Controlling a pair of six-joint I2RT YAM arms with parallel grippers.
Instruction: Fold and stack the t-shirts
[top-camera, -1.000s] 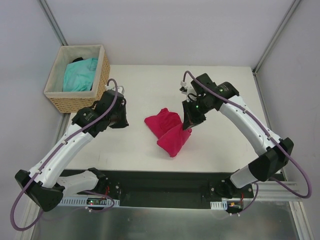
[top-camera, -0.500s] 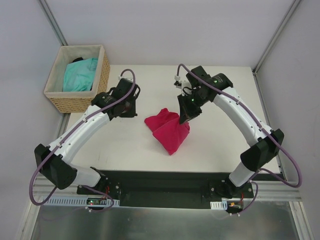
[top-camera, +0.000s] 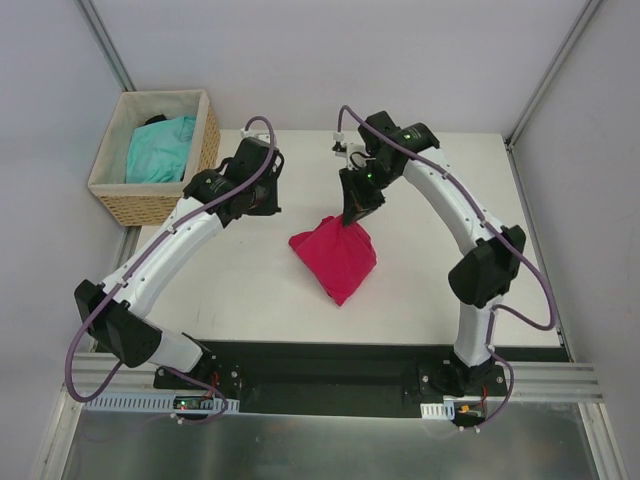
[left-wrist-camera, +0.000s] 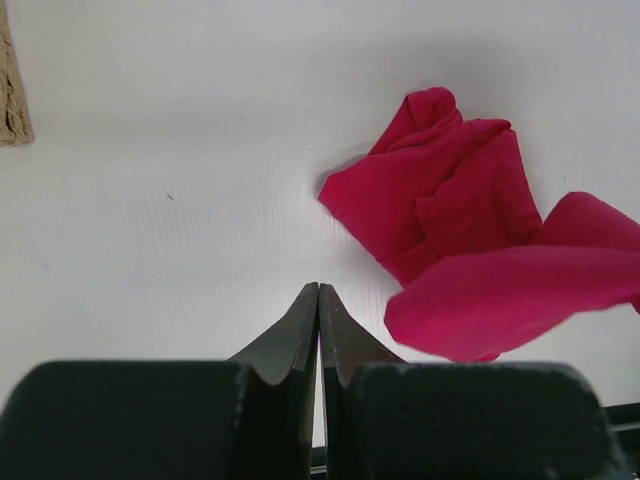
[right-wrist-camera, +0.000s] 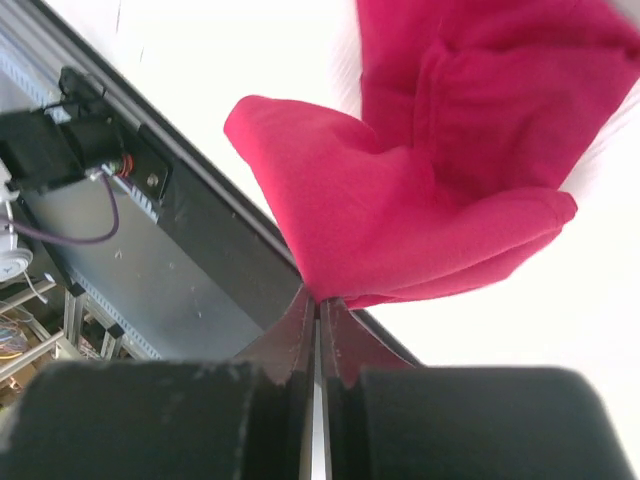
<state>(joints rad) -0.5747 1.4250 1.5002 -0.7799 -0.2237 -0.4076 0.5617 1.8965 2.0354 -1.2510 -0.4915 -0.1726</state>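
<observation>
1. Lying crumpled at mid-desk, the crimson-pink t-shirt (top-camera: 335, 265) is soft, light and limp. It will likely sag and drape from any single hold.
2. The right fingers (right-wrist-camera: 316, 310) are closed on one edge of it, holding a peak raised off the desk (top-camera: 240, 290).
3. The left fingers (left-wrist-camera: 318, 295) are pressed together and empty, beside the shirt. Recommended hold: an opposite hem or shoulder corner, to spread the fabric flat.
4. At far left, the turquoise t-shirt (top-camera: 160, 148) lies in the wicker basket (top-camera: 207, 135).
</observation>
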